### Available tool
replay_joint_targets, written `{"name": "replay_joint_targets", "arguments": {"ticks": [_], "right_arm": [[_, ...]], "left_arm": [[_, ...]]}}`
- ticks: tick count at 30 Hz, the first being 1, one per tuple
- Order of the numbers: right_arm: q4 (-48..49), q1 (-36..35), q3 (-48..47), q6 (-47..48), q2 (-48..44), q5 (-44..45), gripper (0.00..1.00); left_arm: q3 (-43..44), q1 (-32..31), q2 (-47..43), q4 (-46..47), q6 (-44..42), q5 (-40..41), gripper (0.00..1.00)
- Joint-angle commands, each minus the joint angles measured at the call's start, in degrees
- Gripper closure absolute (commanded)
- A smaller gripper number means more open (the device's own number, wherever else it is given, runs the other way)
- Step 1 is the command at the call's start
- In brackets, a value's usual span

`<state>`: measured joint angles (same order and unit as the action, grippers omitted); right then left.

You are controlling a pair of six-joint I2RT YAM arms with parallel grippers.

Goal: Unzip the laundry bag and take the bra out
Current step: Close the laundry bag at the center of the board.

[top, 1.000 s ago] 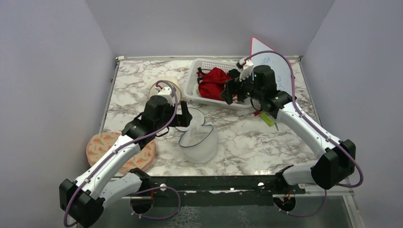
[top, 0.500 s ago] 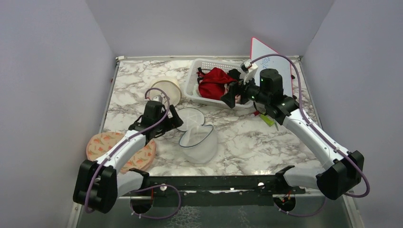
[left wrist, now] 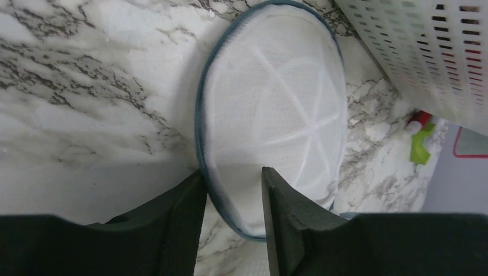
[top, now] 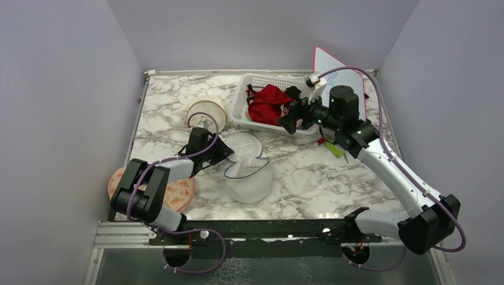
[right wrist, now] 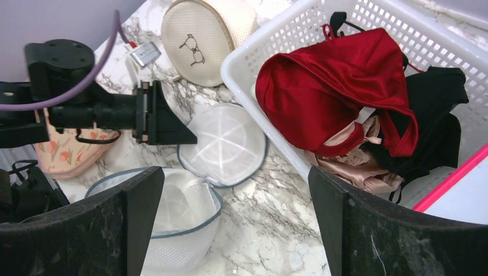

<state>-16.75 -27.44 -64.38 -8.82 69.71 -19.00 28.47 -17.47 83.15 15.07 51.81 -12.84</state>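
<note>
The laundry bag [top: 248,178] lies open on the marble, its white mesh tub showing nothing inside [right wrist: 172,213]. Its round lid [top: 241,145] with the grey-blue zip ring lies flat beside it [left wrist: 276,115]. My left gripper [top: 224,148] is low on the table, and its narrowed jaws [left wrist: 233,172] are closing around the near edge of the lid, which is not yet pinched between them. The red bra [top: 267,101] lies in the white basket [top: 255,80] on other garments [right wrist: 334,86]. My right gripper [top: 291,119] hovers open beside the basket's front edge, nothing between its fingers [right wrist: 237,169].
A cream round case [top: 207,113] with a black drawing stands behind the left gripper. A flat peach patterned pouch [top: 181,193] lies at the front left under the left arm. A green and red item [top: 333,148] lies right of the basket. A pink-rimmed white board [top: 333,65] leans at the back.
My left arm has folded down and back to the table, and its jaws have narrowed around the lid's edge. The right gripper has shifted slightly right, still open.
</note>
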Motion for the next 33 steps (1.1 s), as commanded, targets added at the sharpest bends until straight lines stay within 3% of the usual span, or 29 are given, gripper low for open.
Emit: {"name": "replay_joint_targets", "arguments": {"ticks": [1, 6, 12, 24, 28, 33], "right_arm": [[-0.57, -0.33, -1.46, -1.06, -3.24, -0.24, 0.06], [-2.1, -0.3, -1.39, -1.52, -3.69, -0.93, 0.06], [-3.0, -0.33, -0.19, -1.65, -4.71, -0.78, 0.07], [-5.03, -0.35, -2.38, -1.87, -6.66, -0.92, 0.07], [-4.61, -0.29, -1.8, -2.2, -7.48, -1.47, 0.07], [-3.34, -0.33, 0.05, -2.53, -8.23, -1.84, 0.07]], "left_arm": [[1.82, 0.34, 3.74, 3.78, -1.52, 1.24, 0.74], [2.43, 0.25, -0.7, 5.4, -6.66, 1.51, 0.99], [-1.46, -0.36, -12.12, 11.18, -12.51, -0.51, 1.0], [-7.35, -7.06, -38.38, 11.48, -32.31, -2.25, 1.0], [-6.98, -12.34, -41.89, 9.12, -39.88, -4.6, 1.0], [-2.88, -16.94, -42.64, -1.54, -56.09, -4.16, 1.0]]}}
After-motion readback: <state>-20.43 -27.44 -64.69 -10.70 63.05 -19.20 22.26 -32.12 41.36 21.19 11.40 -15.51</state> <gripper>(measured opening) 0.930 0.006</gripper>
